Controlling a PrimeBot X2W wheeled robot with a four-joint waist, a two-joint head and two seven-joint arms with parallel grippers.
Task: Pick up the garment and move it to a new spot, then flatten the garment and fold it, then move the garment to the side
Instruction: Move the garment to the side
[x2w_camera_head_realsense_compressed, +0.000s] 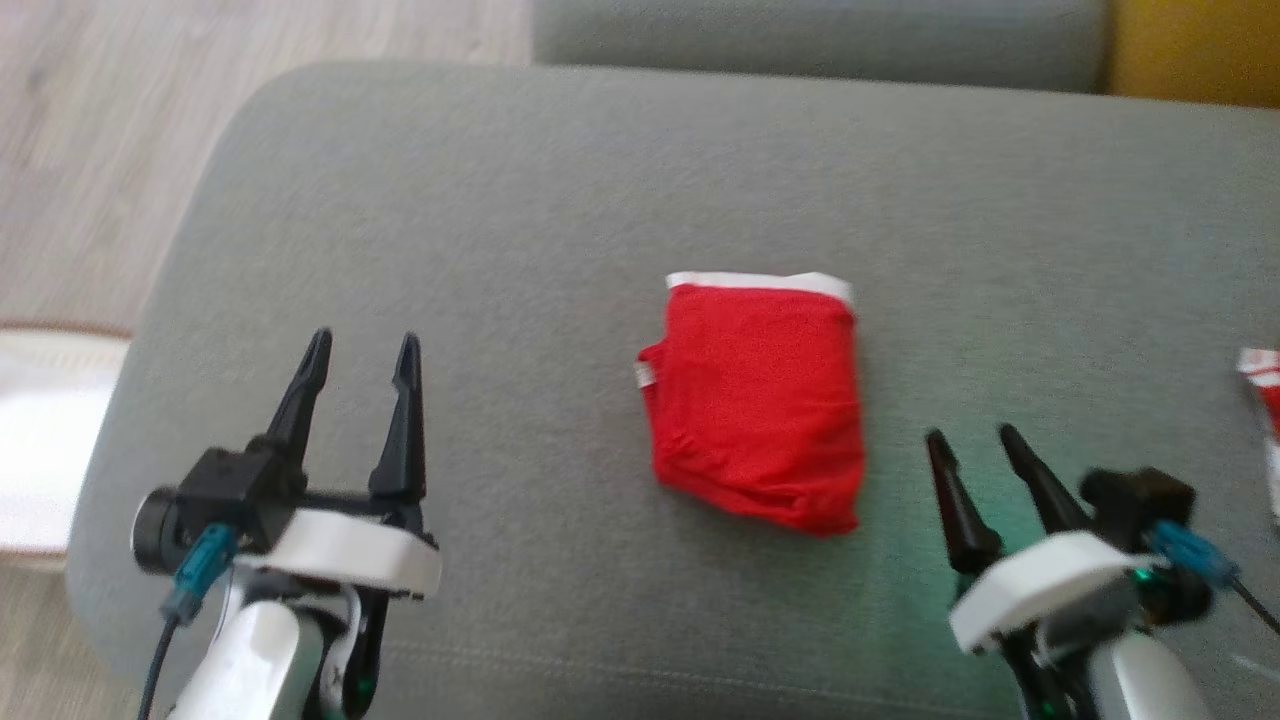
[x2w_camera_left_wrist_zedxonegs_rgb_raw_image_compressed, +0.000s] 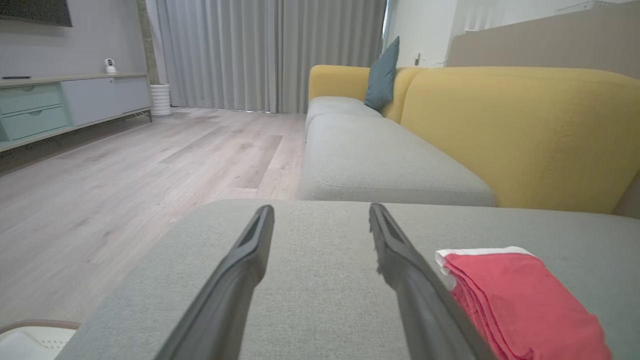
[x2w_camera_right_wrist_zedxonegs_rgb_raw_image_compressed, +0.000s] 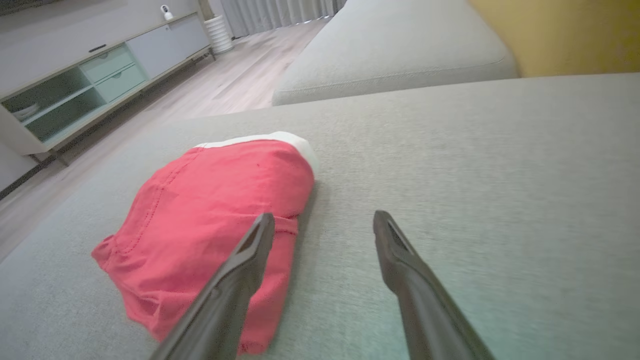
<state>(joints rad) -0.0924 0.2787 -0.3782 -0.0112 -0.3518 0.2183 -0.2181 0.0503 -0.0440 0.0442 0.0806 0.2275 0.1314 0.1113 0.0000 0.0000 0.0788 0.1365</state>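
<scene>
The red garment (x2w_camera_head_realsense_compressed: 755, 400), folded into a compact square with a white band along its far edge, lies near the middle of the grey sofa cushion (x2w_camera_head_realsense_compressed: 560, 180). The left tool (x2w_camera_head_realsense_compressed: 364, 340) hovers at its 9 o'clock and the right tool (x2w_camera_head_realsense_compressed: 970, 433) at its 4 o'clock. Both are spread wide, empty and clear of the cloth.

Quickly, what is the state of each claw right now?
Left claw: open, holding nothing.
Right claw: open, holding nothing, beside the red garment.
</scene>
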